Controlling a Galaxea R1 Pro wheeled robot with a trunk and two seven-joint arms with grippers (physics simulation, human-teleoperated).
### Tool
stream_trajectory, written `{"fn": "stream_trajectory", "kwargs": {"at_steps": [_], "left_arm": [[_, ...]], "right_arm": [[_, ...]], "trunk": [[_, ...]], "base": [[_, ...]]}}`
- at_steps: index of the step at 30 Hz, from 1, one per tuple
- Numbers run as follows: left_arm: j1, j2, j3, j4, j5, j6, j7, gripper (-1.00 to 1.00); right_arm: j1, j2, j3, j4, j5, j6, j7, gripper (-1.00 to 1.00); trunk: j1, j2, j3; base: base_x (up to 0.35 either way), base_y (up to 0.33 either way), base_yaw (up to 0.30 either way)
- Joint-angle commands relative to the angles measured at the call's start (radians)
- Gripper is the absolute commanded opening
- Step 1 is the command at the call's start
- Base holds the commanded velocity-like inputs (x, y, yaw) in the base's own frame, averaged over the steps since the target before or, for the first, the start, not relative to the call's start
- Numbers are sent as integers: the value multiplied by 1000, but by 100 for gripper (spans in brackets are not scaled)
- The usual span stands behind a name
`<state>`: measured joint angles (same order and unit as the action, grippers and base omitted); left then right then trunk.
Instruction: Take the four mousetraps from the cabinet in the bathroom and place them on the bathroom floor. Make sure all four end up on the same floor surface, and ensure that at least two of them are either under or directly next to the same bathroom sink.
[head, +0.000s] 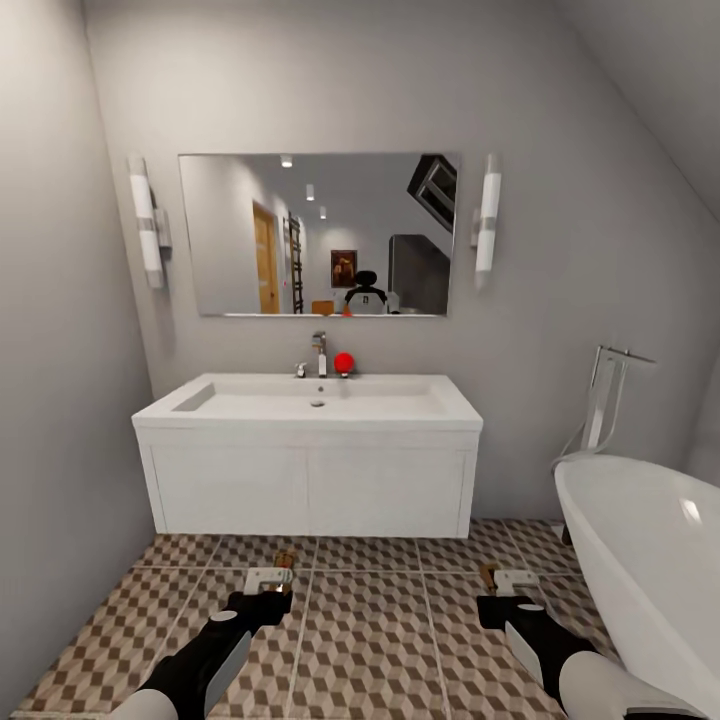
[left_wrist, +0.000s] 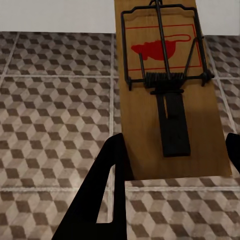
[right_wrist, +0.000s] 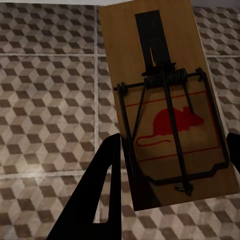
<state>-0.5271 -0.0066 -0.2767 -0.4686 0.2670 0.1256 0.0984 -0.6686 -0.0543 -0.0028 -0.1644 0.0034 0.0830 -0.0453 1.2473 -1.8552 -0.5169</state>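
Observation:
My left gripper (head: 262, 600) is shut on a mousetrap (head: 271, 575), held low over the bathroom floor (head: 370, 620) in front of the sink (head: 310, 400). In the left wrist view the same mousetrap (left_wrist: 170, 90) is a brown board with a red mouse print and dark wire, clamped between the black fingers (left_wrist: 100, 200). My right gripper (head: 497, 605) is shut on a second mousetrap (head: 512, 578), off the vanity's right corner. That second mousetrap (right_wrist: 165, 100) is gripped by its edges in the right wrist view. The cabinet is in view.
The white vanity (head: 310, 490) stands against the back wall under a mirror (head: 315, 235), with a chrome tap (head: 319, 352) and a red object (head: 343, 362) on it. A white bathtub (head: 650, 550) is at the right. A grey wall (head: 60, 400) is at the left.

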Motion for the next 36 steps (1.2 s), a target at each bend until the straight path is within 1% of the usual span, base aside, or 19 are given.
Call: {"fn": "stream_trajectory", "kwargs": {"at_steps": [1, 4, 9, 31, 36], "left_arm": [[-1, 2, -9, -2, 9, 0, 11, -100], [-1, 3, -9, 0, 8, -22, 12, -100], [-1, 3, -9, 2, 9, -32, 12, -100], [-1, 4, -9, 4, 9, -28, 12, -100], [-1, 8, -9, 3, 9, -27, 9, -100]], "right_arm": [[0, 0, 0, -2, -1, 5, -1, -100], [0, 0, 0, -2, 0, 4, -1, -100], [0, 1, 0, -1, 1, 4, -1, -100], [0, 1, 2, -2, 5, -5, -1, -100], [0, -1, 4, -14, 6, 2, 1, -100]], "trunk": [[4, -8, -4], [15, -29, -14], [35, -64, -29], [119, -218, -98], [138, -253, -114]], "base": [[0, 0, 0], [0, 0, 0], [0, 0, 0], [0, 0, 0], [0, 0, 0]]}}
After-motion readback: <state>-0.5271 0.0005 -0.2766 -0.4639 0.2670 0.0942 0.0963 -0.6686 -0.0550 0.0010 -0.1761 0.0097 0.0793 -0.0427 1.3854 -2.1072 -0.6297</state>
